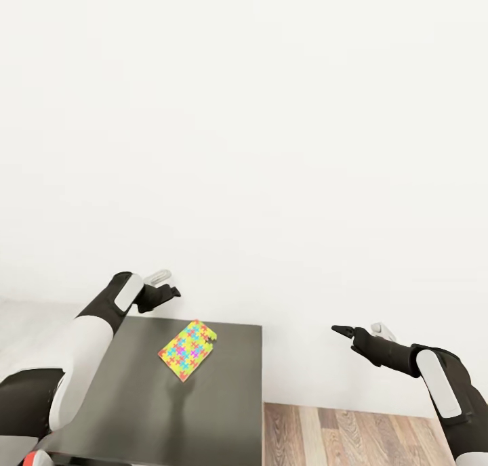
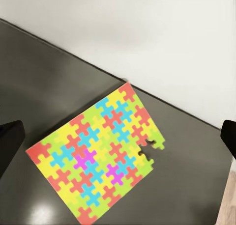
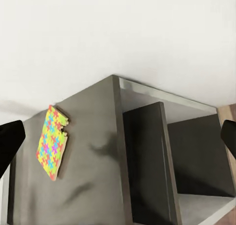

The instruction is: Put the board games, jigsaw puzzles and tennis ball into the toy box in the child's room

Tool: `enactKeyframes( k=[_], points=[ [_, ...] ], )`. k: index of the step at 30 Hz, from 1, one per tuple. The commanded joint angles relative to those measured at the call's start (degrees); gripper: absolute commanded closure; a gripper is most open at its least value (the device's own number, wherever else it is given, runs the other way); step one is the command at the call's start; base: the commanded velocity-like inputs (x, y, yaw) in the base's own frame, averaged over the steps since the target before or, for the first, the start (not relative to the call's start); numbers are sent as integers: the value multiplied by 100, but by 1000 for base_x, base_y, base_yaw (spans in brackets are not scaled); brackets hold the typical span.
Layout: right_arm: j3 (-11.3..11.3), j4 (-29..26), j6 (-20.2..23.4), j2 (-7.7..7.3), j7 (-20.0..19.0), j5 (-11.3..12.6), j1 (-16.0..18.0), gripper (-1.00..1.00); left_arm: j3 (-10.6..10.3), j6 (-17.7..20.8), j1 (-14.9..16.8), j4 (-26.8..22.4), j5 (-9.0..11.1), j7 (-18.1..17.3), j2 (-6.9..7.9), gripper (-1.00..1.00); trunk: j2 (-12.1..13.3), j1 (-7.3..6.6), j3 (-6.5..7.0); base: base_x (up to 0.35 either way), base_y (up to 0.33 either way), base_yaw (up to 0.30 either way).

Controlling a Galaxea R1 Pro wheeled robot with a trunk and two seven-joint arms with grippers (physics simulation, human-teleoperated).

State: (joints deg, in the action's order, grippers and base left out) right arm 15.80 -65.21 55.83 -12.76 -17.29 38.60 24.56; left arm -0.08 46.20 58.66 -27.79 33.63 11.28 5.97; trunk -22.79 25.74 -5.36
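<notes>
Jigsaw puzzle (image 1: 188, 348) lies flat on the dark cabinet top (image 1: 135, 412), near its back edge. Left tool (image 1: 165, 291) hovers just behind it, released, probably lining up a grab. Right tool (image 1: 346, 331), off past the cabinet's side edge, also released.

No text, label, brand, number or sign can be read anywhere in these views.

Yellow, blue, pink, green interlocking-piece jigsaw puzzle (image 1: 188, 349), dark grey cabinet top (image 1: 135, 398), wood-plank floor (image 1: 339, 435)
</notes>
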Motion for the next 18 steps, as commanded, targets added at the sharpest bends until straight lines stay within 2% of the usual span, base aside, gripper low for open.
enactKeyframes(
  k=[1,7,11,13,17,18],
  points=[
    [10,-1,25,1,-58,-55,6,-100,-25,21,4,-8,55,49,1,-100,-13,4,-13,25,-16,0],
    [4,-23,25,-1,-63,-55,5,-100,-332,17,3,0,38,44,8,-100,-13,4,-13,122,-110,0],
    [7,-56,25,0,-77,-55,5,-100,-410,27,-13,38,14,11,29,-100,-13,4,-13,151,-140,0],
    [4,-60,25,-4,-80,-55,1,-100,-451,29,-28,47,-75,8,32,-100,-13,4,-13,64,-63,0],
    [3,-61,25,0,-85,-55,-3,-100,-722,24,-41,72,-411,1,25,-100,-13,4,-13,24,-24,0],
    [3,-62,25,-2,-86,-55,-3,-100,-749,24,-42,84,-439,-2,25,-100,-13,4,-13,10,-9,0]
  ],
)
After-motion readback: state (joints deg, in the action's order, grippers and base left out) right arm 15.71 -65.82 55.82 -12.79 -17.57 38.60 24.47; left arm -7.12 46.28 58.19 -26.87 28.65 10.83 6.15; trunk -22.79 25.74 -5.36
